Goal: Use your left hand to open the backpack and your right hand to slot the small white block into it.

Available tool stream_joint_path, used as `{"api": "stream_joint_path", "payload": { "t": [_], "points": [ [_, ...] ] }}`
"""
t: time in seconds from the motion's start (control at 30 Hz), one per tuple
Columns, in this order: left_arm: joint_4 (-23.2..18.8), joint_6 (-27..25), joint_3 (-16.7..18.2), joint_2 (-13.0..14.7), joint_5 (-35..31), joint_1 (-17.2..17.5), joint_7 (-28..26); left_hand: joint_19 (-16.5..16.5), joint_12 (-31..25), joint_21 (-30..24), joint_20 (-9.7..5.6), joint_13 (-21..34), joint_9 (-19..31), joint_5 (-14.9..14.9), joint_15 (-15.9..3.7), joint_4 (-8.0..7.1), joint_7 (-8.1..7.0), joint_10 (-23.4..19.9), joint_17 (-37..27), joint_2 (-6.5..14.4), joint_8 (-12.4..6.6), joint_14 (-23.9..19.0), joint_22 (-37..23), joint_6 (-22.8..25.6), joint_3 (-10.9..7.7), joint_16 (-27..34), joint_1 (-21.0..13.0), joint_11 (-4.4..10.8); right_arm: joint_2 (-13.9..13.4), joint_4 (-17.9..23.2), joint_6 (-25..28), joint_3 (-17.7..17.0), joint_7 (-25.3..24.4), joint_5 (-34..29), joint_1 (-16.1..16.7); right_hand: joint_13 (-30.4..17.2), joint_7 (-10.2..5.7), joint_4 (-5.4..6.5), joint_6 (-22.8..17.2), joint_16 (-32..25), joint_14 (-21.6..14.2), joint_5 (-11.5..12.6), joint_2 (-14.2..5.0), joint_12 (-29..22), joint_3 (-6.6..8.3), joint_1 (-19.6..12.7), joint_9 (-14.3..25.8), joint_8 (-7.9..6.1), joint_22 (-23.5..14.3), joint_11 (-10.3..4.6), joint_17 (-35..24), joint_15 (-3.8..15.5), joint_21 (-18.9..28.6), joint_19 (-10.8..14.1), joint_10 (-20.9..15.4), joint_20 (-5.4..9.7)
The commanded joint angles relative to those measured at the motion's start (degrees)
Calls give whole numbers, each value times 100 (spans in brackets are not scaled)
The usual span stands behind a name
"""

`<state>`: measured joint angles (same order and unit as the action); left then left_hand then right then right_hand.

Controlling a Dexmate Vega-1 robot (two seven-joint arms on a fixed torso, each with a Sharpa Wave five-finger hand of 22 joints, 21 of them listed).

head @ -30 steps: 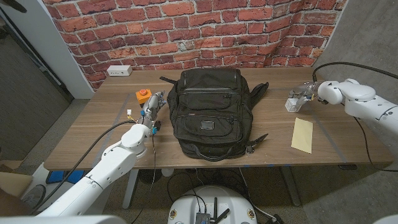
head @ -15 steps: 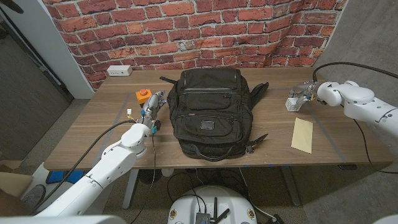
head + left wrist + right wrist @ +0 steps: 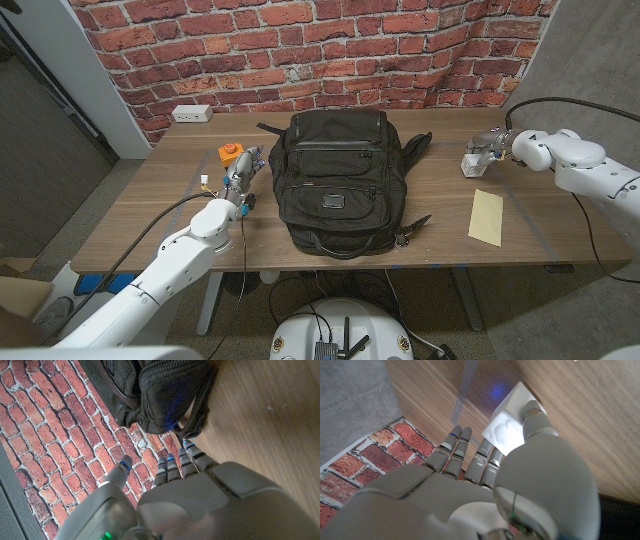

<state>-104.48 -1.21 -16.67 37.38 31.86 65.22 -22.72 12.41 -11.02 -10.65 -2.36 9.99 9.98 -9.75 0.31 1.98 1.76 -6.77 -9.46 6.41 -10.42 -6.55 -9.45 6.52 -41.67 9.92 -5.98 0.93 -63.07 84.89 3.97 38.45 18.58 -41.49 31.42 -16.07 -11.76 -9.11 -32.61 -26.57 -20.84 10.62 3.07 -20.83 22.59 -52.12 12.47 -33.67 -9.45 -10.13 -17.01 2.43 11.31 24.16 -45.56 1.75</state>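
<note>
The black backpack (image 3: 338,180) lies zipped in the middle of the table. My left hand (image 3: 243,172) stands just off its left side, fingers straight and apart, holding nothing. In the left wrist view its fingertips (image 3: 186,450) reach close to a strap loop (image 3: 198,422) at the backpack's (image 3: 165,390) edge. The small white block (image 3: 469,165) sits on the table at the far right. My right hand (image 3: 487,152) is on it. In the right wrist view the thumb (image 3: 534,412) presses one face of the block (image 3: 510,427) while the fingers (image 3: 457,447) lie along its other side.
An orange object (image 3: 231,153) sits on the table just beyond my left hand. A white power strip (image 3: 191,113) lies at the back left by the brick wall. A yellow envelope (image 3: 486,216) lies on the table nearer than the block.
My left arm has edged slightly toward the far side beside the backpack. The right hand has stayed at the block, which has shifted slightly.
</note>
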Motion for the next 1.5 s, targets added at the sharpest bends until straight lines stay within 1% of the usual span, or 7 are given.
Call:
{"api": "stream_joint_path", "payload": {
  "t": [0.03, 0.3, 0.5, 0.83, 1.13, 1.27, 1.5],
  "points": [
    [-115, 39, 68, 105, -39, 121, 29, 42, -1, -31, -53, 20, 23, -12, -14, 3, 1, -27, -12, 293, -14, -68, -29, 62, -38, 14, 68, 7, -151, 437, 230, -222, 71, 169, 215, -30, -13, 6, -104, -41, -73, 38, -92, -40, 40, -6, 21, -47, -32, -247, -18, 910, 3, 53, -367, 10],
    [-146, 78, 97, 129, -66, 175, 37, 44, -1, -31, -54, 20, 23, -12, -20, 17, -4, -30, -9, 290, -16, -66, -29, 70, -51, 11, 65, 3, -292, 860, 477, -405, 206, 269, 407, -44, -19, 12, -162, -57, -124, 40, -107, -56, 50, -1, 20, -73, -32, -247, -20, 910, 1, 64, -464, 16],
    [-246, 31, 101, 194, -134, 194, 27, 46, -7, -31, -60, 20, 23, -11, -45, 44, -8, -48, -4, 279, -20, -76, -28, 84, -60, 11, 54, 8, -477, 1244, 689, -596, 245, 379, 638, -56, -18, 11, -196, -65, -161, 43, -112, -65, 58, 1, 20, -90, -32, -246, -20, 909, -1, 69, -525, 22],
    [-435, 158, 232, 314, -280, 429, -28, 97, -24, -46, -84, 18, 21, -11, -81, 145, -40, -111, 6, 240, -47, -115, -26, 178, -65, 17, 7, 43, -651, 1763, 1110, -836, 336, 512, 967, -79, 6, 10, -287, -91, -234, 47, -123, -82, 67, 0, 20, -134, -32, -245, -28, 910, -1, 85, -626, 22],
    [-634, 184, 452, 533, -343, 666, 39, 164, -46, -59, -105, 16, 18, -17, -127, 278, -90, -208, 9, 204, -60, -175, -24, 269, -65, 26, -60, 88, -630, 2020, 1431, -887, 497, 509, 1029, -92, 9, 9, -305, -100, -275, 51, -130, -87, 75, -1, 21, -146, -32, -244, -29, 913, -2, 94, -670, 26],
    [-712, 223, 554, 626, -386, 764, 85, 169, -48, -58, -110, 16, 17, -18, -131, 308, -92, -226, 9, 197, -66, -181, -24, 298, -65, 25, -75, 80, -603, 2051, 1476, -872, 514, 470, 1007, -98, 9, -1, -305, -85, -292, 55, -125, -86, 92, -12, 20, -148, -32, -243, -16, 920, -4, 94, -682, 25],
    [-904, 154, 740, 843, -491, 950, 152, 202, -53, -59, -137, 14, 15, -23, -172, 404, -123, -273, 9, 169, -72, -223, -21, 359, -61, 30, -126, 130, -510, 2104, 1616, -845, 568, 427, 964, -111, 17, -16, -315, -60, -333, 59, -118, -81, 130, -34, 19, -157, -31, -243, 6, 926, -5, 102, -703, 33]
  ]
}}
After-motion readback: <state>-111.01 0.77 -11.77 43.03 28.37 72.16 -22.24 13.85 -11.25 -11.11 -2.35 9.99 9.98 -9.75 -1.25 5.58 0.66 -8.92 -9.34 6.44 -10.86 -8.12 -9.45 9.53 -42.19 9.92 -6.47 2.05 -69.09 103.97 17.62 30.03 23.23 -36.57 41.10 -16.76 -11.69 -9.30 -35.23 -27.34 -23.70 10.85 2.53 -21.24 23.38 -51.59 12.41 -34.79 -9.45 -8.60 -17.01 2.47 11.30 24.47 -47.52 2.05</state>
